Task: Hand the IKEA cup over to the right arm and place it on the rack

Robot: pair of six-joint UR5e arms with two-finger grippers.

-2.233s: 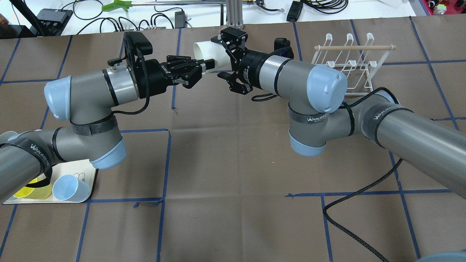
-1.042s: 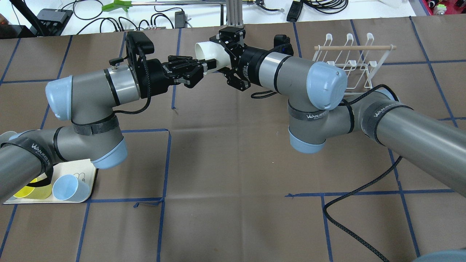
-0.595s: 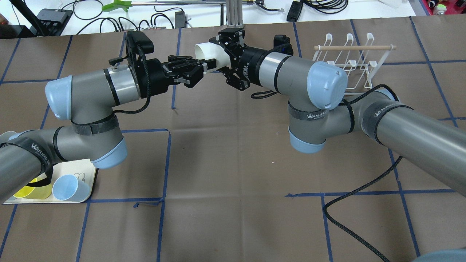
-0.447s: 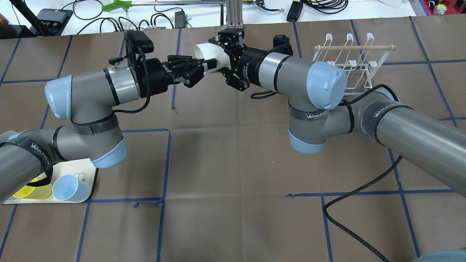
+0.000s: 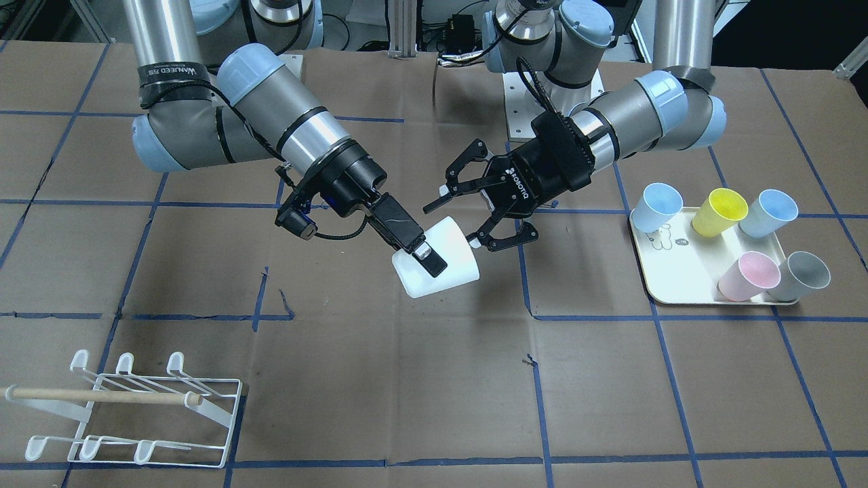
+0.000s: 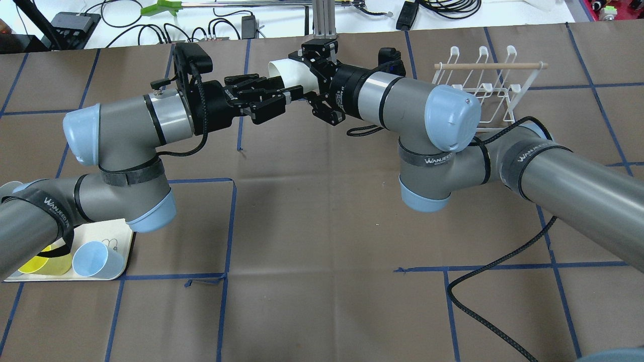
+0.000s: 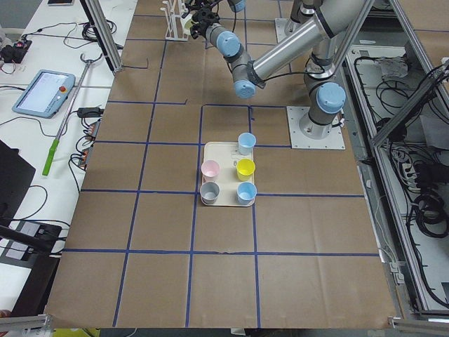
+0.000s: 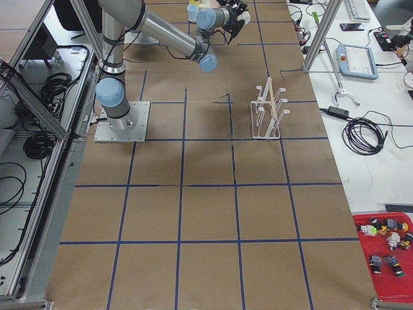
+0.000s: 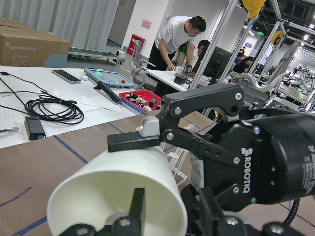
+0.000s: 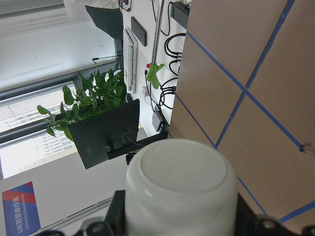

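Above the middle of the worktop, toward the edge away from the robot's base, the handover reaches its turning point. The left hand [image 5: 453, 224] has just let go. A moment earlier its fingers were pinched on the rim of the white IKEA cup [image 5: 456, 252]; now they stand spread apart on either side of the cup's wall, near the rim but no longer pressing on it.

The right hand [image 5: 426, 261] has closed on the cup. It is clamped across the cup's body near the closed base, with one finger lying along the upper side of the wall, and the cup hangs on its side in the air with nothing under it. The left wrist view shows the open mouth close up with the right hand's finger laid over the wall; the right wrist view shows only the cup's flat base.

By this reading the transfer itself is done, since the right arm alone carries the cup. What seems to remain is for the left hand to back clear of the rim. After that, the right arm has to take the cup well away to the rack [image 5: 102, 395], which stands near the far corner of the worktop on the robot's right.
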